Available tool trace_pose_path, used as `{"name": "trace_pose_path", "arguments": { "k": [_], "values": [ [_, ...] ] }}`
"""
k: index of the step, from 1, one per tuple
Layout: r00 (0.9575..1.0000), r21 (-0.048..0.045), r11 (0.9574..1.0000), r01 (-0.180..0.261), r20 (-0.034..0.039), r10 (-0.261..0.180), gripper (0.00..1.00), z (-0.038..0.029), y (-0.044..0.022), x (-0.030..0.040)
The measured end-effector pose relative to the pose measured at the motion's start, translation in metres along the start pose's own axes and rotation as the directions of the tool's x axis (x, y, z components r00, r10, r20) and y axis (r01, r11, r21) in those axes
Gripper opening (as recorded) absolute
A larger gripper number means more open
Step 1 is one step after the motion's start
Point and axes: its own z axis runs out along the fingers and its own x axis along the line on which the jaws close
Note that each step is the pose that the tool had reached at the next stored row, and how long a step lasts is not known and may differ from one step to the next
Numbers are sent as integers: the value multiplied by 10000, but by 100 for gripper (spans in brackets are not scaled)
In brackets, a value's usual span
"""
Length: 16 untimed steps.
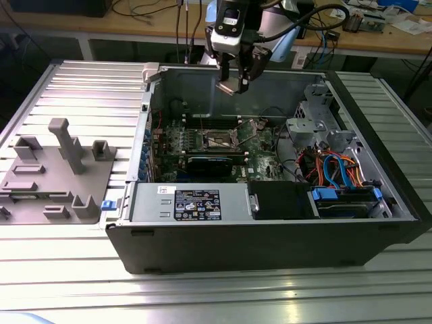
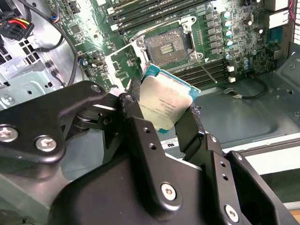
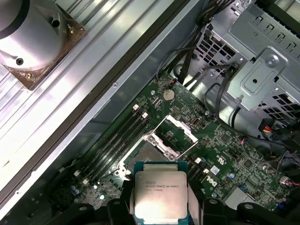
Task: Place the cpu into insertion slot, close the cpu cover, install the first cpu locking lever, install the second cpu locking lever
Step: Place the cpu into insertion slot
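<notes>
Evidently our jaws pinch the cpu [image 2: 165, 105] by its edges, sparing its contacts, over the insertion slot [image 1: 219, 140], centre of the exterior view.

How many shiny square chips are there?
1. The cpu is gripped by the gripper, up above the open computer case. More chips could be hidden inside the case.
</notes>
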Motion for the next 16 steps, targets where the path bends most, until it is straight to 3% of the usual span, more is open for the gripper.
{"name": "trace_pose_path", "arguments": {
  "k": [8, 12, 16],
  "values": [
    [10000, 5, 10000, -87, 14, 87, 54, 1, 0, 0],
    [9980, 27, 9980, -630, 89, 630, 54, 3, 0, 0],
    [9928, 31, 9929, -1185, 149, 1184, 54, 8, -1, 0]
  ]
}}
